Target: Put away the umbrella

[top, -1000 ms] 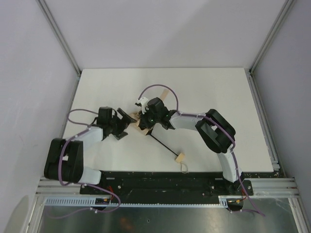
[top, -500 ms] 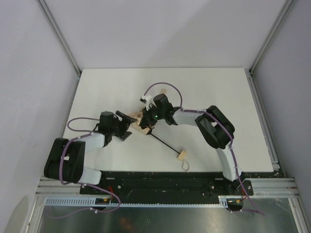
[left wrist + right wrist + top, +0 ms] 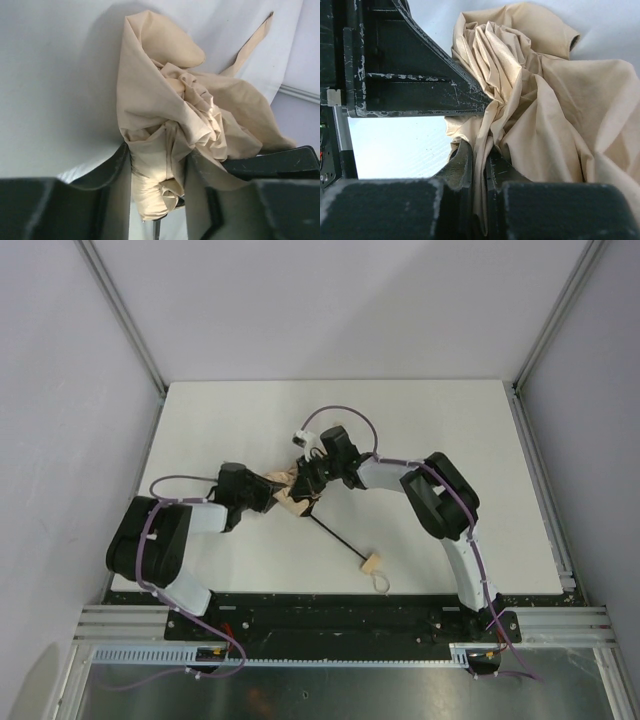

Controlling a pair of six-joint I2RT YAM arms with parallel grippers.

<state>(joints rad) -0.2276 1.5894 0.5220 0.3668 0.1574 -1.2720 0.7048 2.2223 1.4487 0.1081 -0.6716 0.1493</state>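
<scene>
Beige fabric of the umbrella [image 3: 290,496] is bunched; left gripper [image 3: 157,167] squeezes the bundle, right gripper [image 3: 479,162] pinches one fold, probably gathering it tight.

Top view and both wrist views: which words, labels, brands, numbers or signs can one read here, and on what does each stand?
None can be read. The umbrella fabric is plain tan; the jaws of the left gripper and the right gripper show only scratches; the white table bears no print. A white tag on a cable is too small to tell.
</scene>
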